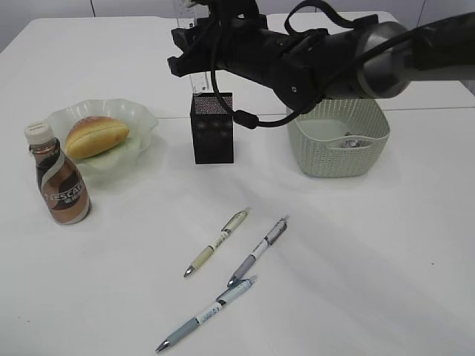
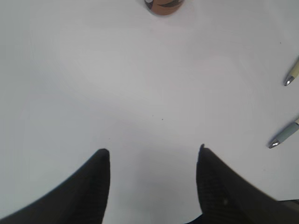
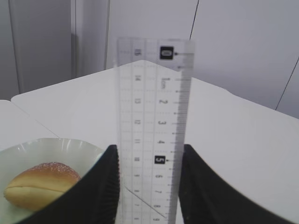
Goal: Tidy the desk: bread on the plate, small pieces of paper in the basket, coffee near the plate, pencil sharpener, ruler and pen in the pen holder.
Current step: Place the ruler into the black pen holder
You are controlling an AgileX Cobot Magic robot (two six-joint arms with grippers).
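My right gripper [image 1: 194, 53] [image 3: 148, 154] is shut on a clear ruler [image 3: 154, 116], held upright by its edges. The ruler's [image 1: 197, 80] lower end is just above the black mesh pen holder [image 1: 213, 137]. The bread [image 1: 96, 136] [image 3: 39, 184] lies on the pale green plate [image 1: 137, 111] [image 3: 70, 147]. The coffee bottle [image 1: 63, 182] [image 2: 163, 4] stands in front of the plate. Three pens [image 1: 217, 242] [image 1: 259, 250] [image 1: 208, 314] lie on the table near the front. My left gripper [image 2: 153, 151] is open and empty above bare table; it does not show in the exterior view. No pencil sharpener shows.
A pale green basket [image 1: 338, 148] stands right of the pen holder, with crumpled paper [image 1: 355, 141] inside. My right arm reaches across above the basket. Two pen tips [image 2: 290, 77] [image 2: 283, 137] show at the right edge of the left wrist view.
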